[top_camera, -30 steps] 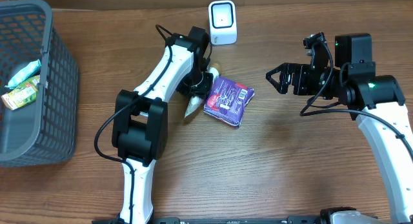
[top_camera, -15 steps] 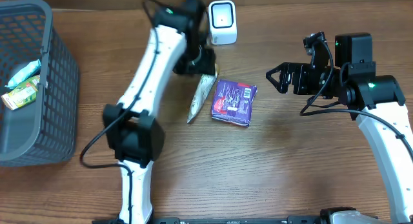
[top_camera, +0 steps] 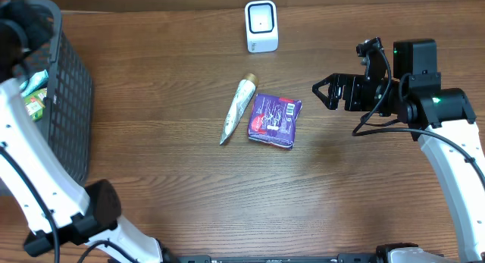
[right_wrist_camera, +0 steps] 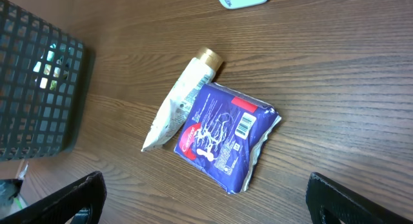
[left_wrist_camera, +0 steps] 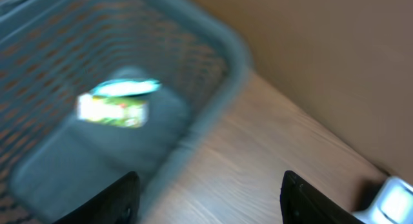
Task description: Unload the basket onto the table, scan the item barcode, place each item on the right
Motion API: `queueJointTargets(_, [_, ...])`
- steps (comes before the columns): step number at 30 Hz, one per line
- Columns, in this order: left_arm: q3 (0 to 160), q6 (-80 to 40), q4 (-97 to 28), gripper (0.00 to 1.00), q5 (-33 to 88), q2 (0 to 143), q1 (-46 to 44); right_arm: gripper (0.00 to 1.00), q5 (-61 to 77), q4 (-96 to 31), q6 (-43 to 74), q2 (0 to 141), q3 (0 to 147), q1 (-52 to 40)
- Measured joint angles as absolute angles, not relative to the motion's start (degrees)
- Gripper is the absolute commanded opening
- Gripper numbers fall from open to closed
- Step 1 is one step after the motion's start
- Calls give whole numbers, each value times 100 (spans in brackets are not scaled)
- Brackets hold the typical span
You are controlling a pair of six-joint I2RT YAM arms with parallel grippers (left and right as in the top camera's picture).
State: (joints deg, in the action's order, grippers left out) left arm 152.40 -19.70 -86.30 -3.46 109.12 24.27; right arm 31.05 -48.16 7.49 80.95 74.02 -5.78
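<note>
A purple packet [top_camera: 274,119] with a white barcode label lies flat mid-table, a cream tube [top_camera: 237,110] right beside its left edge. The white scanner [top_camera: 261,26] stands at the back. My left arm has swung far left, and its gripper [left_wrist_camera: 210,204] hangs open and empty above the grey basket [left_wrist_camera: 213,75]; that view is blurred. My right gripper [top_camera: 327,92] hovers open to the right of the packet, apart from it. In the right wrist view the packet [right_wrist_camera: 226,133] and tube [right_wrist_camera: 181,101] lie ahead of the wide fingers [right_wrist_camera: 361,198].
The grey mesh basket [top_camera: 72,89] stands at the far left and holds a green pack [top_camera: 32,104] and a teal wrapper [top_camera: 34,82]. The left arm's white links [top_camera: 30,187] cross the table's left front. Bare wood surrounds the packet.
My left arm swept from the tube and packet, past the scanner, to above the basket, its jaws widening. The tube and packet now lie free. The right arm has not moved.
</note>
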Motion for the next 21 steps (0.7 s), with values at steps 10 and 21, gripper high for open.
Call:
queueJointTargets(10, [15111, -2241, -8591, 63, -517, 12717, 3413, 99, 3103, -4888, 749, 8095, 7402, -578])
queueJointTargets(21, [15100, -2211, -8226, 95, -945, 13928, 3461, 100, 3105, -4910, 749, 8095, 7402, -578])
